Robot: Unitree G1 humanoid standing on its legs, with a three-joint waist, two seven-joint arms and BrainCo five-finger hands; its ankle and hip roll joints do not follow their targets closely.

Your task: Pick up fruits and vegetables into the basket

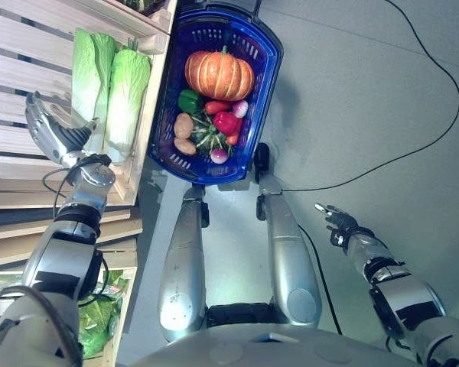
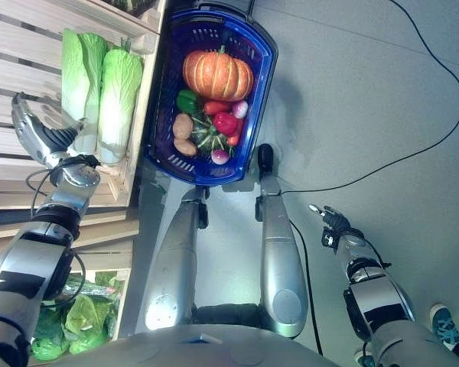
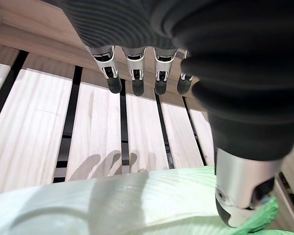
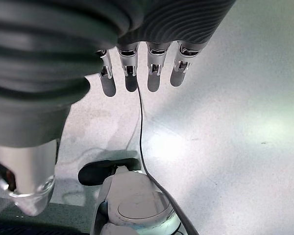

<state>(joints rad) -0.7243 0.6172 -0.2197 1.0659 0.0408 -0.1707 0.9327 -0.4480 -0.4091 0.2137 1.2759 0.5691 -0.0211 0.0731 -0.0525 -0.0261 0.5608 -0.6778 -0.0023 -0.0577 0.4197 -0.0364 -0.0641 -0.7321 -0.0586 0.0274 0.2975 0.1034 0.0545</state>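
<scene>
Napa cabbage (image 3: 137, 205) lay just beside the left hand (image 3: 137, 73), whose fingers hung straight over the slatted crate (image 1: 30, 46). Right hand (image 2: 327, 216) hung relaxed over the floor. No writing was legible.

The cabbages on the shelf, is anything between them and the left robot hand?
Nothing visible. The left robot hand hangs open right beside the nearer cabbage, over bare shelf slats.

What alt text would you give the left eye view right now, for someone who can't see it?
The robot's left hand, fingers open, reaches over a slatted wooden shelf beside two napa cabbages. Next to the shelf, a blue basket on the grey floor holds a pumpkin, peppers, potatoes and other produce. The right hand hangs open over the floor.
</scene>
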